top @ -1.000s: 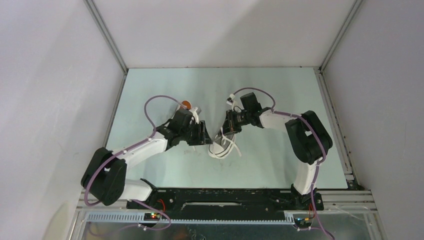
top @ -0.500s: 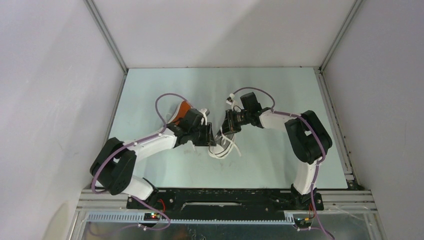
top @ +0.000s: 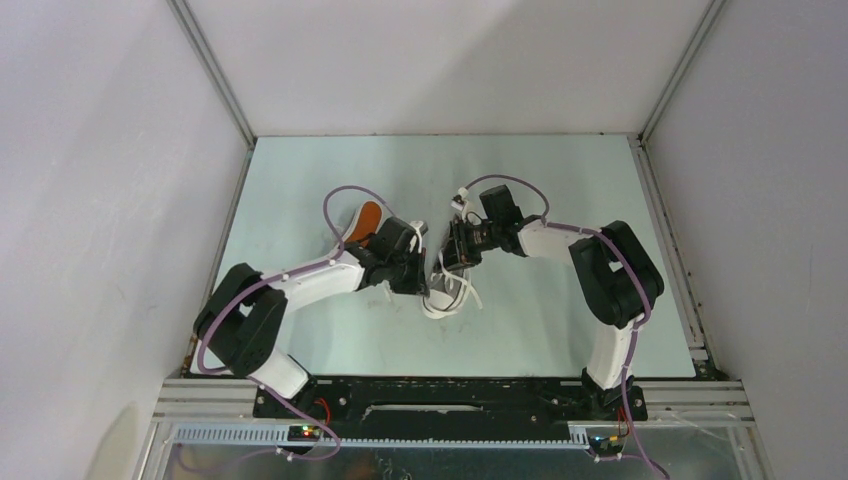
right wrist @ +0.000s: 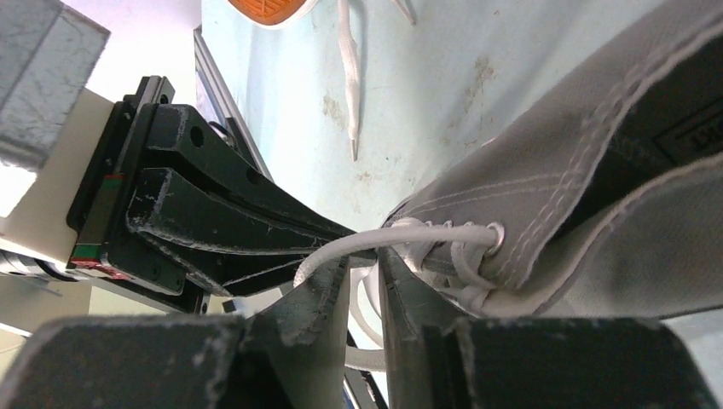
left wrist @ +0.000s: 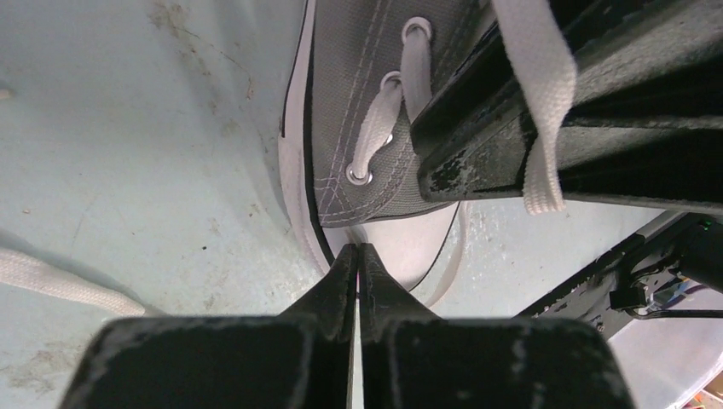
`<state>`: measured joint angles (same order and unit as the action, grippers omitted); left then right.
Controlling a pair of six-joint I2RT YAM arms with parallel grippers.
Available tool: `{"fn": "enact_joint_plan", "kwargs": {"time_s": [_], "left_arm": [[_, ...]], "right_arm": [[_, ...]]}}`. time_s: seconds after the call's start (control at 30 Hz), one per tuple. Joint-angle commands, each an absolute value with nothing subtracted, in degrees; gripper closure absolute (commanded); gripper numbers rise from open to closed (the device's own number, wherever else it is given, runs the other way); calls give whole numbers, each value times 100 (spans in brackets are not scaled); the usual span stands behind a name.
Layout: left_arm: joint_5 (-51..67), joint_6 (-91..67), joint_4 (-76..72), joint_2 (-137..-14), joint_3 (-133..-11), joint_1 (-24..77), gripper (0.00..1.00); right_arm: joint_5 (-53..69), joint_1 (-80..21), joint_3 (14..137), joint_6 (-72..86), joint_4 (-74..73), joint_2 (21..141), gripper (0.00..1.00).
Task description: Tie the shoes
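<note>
One shoe (left wrist: pixel 367 128) half hidden; left jaws shut, right jaws seemingly slightly apart.

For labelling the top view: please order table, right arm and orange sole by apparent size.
1. table
2. right arm (nearer the camera, yet clearly second)
3. orange sole

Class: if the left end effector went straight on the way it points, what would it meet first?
Probably the grey sneaker: the shut left end effector aims at its white rubber edge, though depth is unclear.
</note>
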<state>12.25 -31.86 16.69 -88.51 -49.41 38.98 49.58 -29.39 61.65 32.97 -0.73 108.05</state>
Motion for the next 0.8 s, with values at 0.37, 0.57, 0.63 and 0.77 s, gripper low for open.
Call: {"fn": "enact_joint_plan", "kwargs": {"time_s": [0.37, 0.57, 0.63, 0.77], "left_arm": [[1128, -3145, 946, -8275, -4883, 3553, 100], [1527, -3254, 728, -8589, -5078, 3238, 100], [1567, -3283, 722, -8715, -5159, 3208, 100], [1761, -3427, 464, -8893, -5225, 3160, 100]], "right_arm": [[4939, -3013, 6179, 3091, -489, 10695, 72], [5092, -3015, 6174, 3173, -240, 10795, 69], [5135, -3021, 6178, 3246, -104, 10866, 69], [5189, -3032, 6183, 3314, 156, 10958, 68]]}}
